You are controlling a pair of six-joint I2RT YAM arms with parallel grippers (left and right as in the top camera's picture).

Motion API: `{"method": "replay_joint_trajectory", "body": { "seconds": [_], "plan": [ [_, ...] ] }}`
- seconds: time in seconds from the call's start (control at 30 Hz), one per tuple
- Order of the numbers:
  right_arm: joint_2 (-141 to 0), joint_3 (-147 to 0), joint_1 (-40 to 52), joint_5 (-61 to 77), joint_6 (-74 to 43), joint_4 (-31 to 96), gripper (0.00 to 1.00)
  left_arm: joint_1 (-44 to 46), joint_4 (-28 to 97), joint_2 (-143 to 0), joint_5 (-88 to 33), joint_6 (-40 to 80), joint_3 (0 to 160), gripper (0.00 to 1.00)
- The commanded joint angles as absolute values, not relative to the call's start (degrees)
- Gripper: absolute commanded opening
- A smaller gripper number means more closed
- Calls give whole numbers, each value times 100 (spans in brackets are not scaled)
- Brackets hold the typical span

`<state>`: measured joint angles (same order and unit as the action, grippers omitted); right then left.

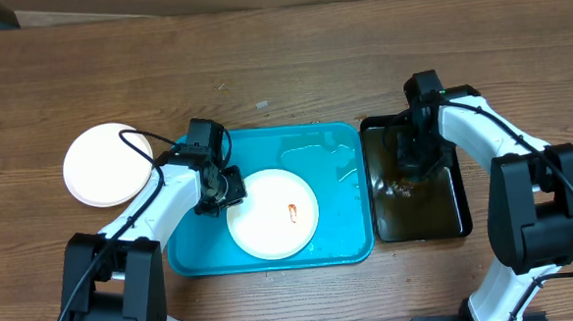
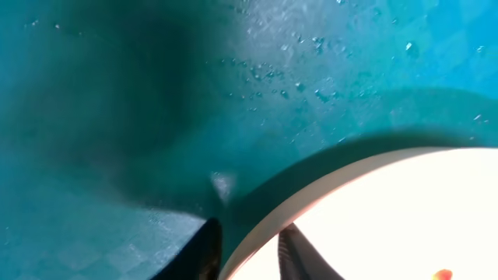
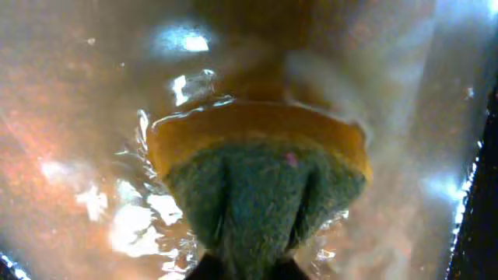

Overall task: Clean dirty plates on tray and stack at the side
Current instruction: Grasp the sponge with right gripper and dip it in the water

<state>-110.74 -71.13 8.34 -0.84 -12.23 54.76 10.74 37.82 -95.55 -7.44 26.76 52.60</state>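
Brown wood-grain planks make up the bench (image 1: 291, 62), and two plate spots can be counted on it in the overhead view. At the far left of the frame, outside any tray, the first plate (image 1: 108, 165) lies flat on the wood. It is white, and whether more than one is stacked there cannot be told.

Right of it, at the centre, sits one turquoise tray (image 1: 341, 234), its floor wet with droplets (image 2: 311, 92). The second plate (image 1: 273, 213), also white, lies in the lower middle of the tray and carries one small orange-red smear (image 1: 292, 212) right of its centre.

The left pincer (image 1: 231, 186) is at this plate's left edge. In the left wrist view its two dark fingers (image 2: 204, 253) straddle the rim, one outside over the tray floor and one over the white face, and the pincer is part open around the second plate's rim.

Just right of the tray stands one narrow black tray (image 1: 460, 196) holding brownish liquid (image 3: 70, 140). The right pincer (image 1: 411, 164) reaches down into its upper half, clenched on a single sponge (image 3: 264, 179), yellow with a green scouring face, which sits partly in the liquid.
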Motion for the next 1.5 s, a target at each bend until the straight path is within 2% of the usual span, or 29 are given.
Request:
{"method": "replay_joint_trajectory", "body": {
  "seconds": [0.0,0.1,0.13,0.17,0.23,0.27,0.4,0.57,1.03,1.23,1.47],
  "plan": [
    [-10960,-7177,836,-99,-1245,5457,4,1052,3684,-9594,-843,2746,5341,35],
    [-10960,-7293,836,-99,-1236,5594,4,1052,3492,-9594,-849,2746,5341,36],
    [-10960,-7336,836,-99,-1219,5645,4,1052,3433,-9594,-849,2746,5341,33],
    [-10960,-7376,836,-102,-1219,5690,4,1052,3409,-9594,-851,2746,5341,28],
    [-10960,-7513,836,-99,-1219,5822,4,1052,3439,-9594,-864,2751,5341,6],
    [-10960,-7581,836,-99,-1219,5881,4,1052,3468,-9594,-864,2753,5341,4],
    [-10960,-8042,836,-102,-1216,6211,4,1050,3472,-9594,-840,2836,5341,4],
    [-10960,-8342,867,75,-1219,6659,4,1052,3315,-9594,-886,2832,5341,8],
    [-10960,-8324,895,-78,-1658,6976,4,1052,3492,-9594,-967,2320,5341,5],
    [-10956,-8578,982,585,-1339,7236,4,1057,3570,-9594,-1243,2008,5341,4],
    [-10956,-9282,1623,1170,-1177,7404,4,1057,3575,-9594,-1251,2014,5341,5]
  ]
}}
